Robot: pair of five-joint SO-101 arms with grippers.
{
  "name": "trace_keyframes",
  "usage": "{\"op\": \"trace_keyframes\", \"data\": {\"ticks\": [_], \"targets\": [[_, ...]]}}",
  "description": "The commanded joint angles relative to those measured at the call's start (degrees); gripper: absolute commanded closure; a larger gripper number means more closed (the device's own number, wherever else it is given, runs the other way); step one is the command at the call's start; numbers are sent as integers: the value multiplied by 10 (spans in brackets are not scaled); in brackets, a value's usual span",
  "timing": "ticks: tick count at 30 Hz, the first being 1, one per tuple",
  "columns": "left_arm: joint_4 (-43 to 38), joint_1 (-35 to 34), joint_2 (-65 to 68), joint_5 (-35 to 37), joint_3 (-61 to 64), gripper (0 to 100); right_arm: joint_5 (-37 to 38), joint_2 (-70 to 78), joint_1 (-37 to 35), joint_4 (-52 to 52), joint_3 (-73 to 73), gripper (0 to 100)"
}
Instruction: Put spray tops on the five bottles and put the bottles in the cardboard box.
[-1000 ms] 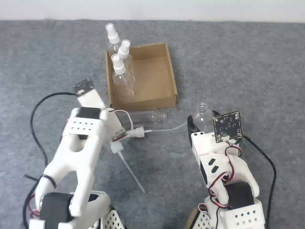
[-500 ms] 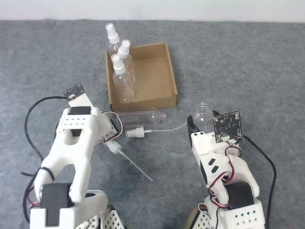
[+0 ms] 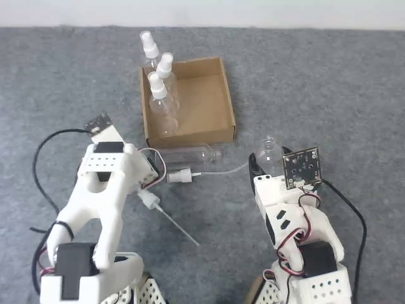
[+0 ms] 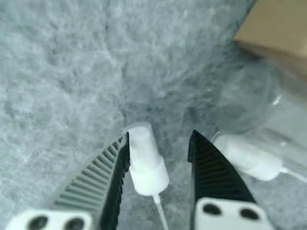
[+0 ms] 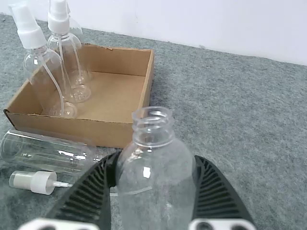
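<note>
Near cardboard box (image 3: 204, 104), left gripper (image 4: 158, 143) straddles spray top (image 4: 146, 167), jaws apart.

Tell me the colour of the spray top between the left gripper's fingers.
The spray top is white, seen best in the left wrist view.

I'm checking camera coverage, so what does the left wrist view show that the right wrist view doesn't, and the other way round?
Left wrist view: the left gripper open around a spray top lying on the carpet.
Right wrist view: the right gripper shut on an upright open bottle, and two capped bottles standing in the box.
Both: the box, the lying bottle in front of it, and a loose top beside that bottle.
</note>
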Motion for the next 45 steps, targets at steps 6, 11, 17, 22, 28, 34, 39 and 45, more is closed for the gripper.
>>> {"op": "trace_keyframes", "data": {"ticks": [6,11,17,22,28,34,39,45], "targets": [[-56,17,-5,27,29,993,1,-11,6,-9,-7,919],[-97,18,-5,27,56,976,1,-11,7,-9,-7,919],[-95,21,-5,26,56,973,1,-11,7,-9,-7,919],[-94,21,-5,26,56,964,1,-11,7,-9,-7,919],[-75,21,-5,26,53,831,1,-11,7,-9,-7,919],[-70,21,-5,26,55,814,1,-11,7,-9,-7,919],[-57,23,-7,20,55,839,1,-11,7,-9,-7,919],[-26,54,-11,-5,51,885,1,-11,7,-9,-7,919]]}}
